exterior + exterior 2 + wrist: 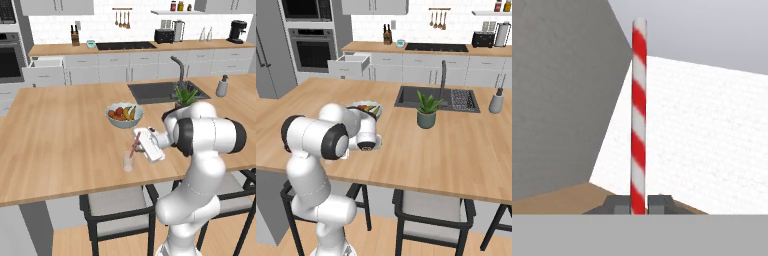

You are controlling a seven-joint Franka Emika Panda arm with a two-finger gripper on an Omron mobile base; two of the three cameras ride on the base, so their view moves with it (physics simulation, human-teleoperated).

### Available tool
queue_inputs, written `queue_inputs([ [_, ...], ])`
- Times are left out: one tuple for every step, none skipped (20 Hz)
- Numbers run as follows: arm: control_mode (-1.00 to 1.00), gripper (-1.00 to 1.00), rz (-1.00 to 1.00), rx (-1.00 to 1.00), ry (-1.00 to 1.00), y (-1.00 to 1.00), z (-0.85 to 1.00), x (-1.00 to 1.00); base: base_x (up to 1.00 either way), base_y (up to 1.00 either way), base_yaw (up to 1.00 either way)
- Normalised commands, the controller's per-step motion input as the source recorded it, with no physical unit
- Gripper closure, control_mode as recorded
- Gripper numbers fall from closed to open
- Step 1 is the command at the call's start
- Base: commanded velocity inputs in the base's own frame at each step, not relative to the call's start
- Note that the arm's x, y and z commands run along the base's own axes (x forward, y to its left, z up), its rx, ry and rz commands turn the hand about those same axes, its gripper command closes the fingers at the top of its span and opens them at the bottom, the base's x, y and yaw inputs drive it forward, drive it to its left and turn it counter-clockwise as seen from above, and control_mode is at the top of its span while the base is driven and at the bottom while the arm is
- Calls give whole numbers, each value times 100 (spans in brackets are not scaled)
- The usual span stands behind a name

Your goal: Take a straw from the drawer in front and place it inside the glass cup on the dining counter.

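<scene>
Now, at the far left along the wall, the drawer [46,64] stands pulled open, white inside, well apart from the work. The fetch looks done; this is the placing step.

Moving right across the wood counter [60,130]: the cup [128,161] sits near the front edge, just in front of the fruit bowl [124,115]. The straw [133,145] leans over the cup, its lower end at or just inside the rim — from the left base view I cannot tell whether the tip has cleared the lip. It is tilted, top toward the arm.

Right of that, the gripper [141,141] reaches in from the arm's side. In the hand view the two dark fingers [616,204] are closed tight on the straw's [639,115] base, with the striped shaft rising straight up between them. So: clamped on the straw, not released.

Further right, sink [162,91], small plant [186,96] and soap bottle [221,86], all well clear of the cup.

From the right base view the arm's own body covers the cup; only the bowl's rim [363,105] peeks out behind the wrist.

Judgement: late in the task. Next move calls for lowering the straw along its own tilt until the tip is well inside the cup, then opening the fingers. Risk: a light cup could be nudged or tipped if the straw catches the rim.
</scene>
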Motion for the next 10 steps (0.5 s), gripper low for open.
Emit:
queue_inputs([
  [-100, 100, 0, 0, 11, 0, -18, 17, 0, 0, 0],
  [-100, 100, 0, 0, 11, 0, -16, 16, 0, 0, 0],
  [-100, 100, 0, 0, 10, 0, -16, 17, 0, 0, 0],
  [-100, 100, 0, 0, 8, 0, -13, 16, 0, 0, 0],
  [-100, 100, 0, 0, 7, 0, -12, 15, 0, 0, 0],
  [-100, 100, 0, 0, 6, 0, -9, 12, 0, 0, 0],
  [-100, 100, 0, 0, 7, 0, -11, 12, 0, 0, 0],
  [-100, 100, 0, 0, 5, 0, -9, 6, 0, 0, 0],
  [-100, 100, 0, 0, 6, 0, -14, 6, 0, 0, 0],
  [-100, 100, 0, 0, 6, 0, -18, 8, 0, 0, 0],
])
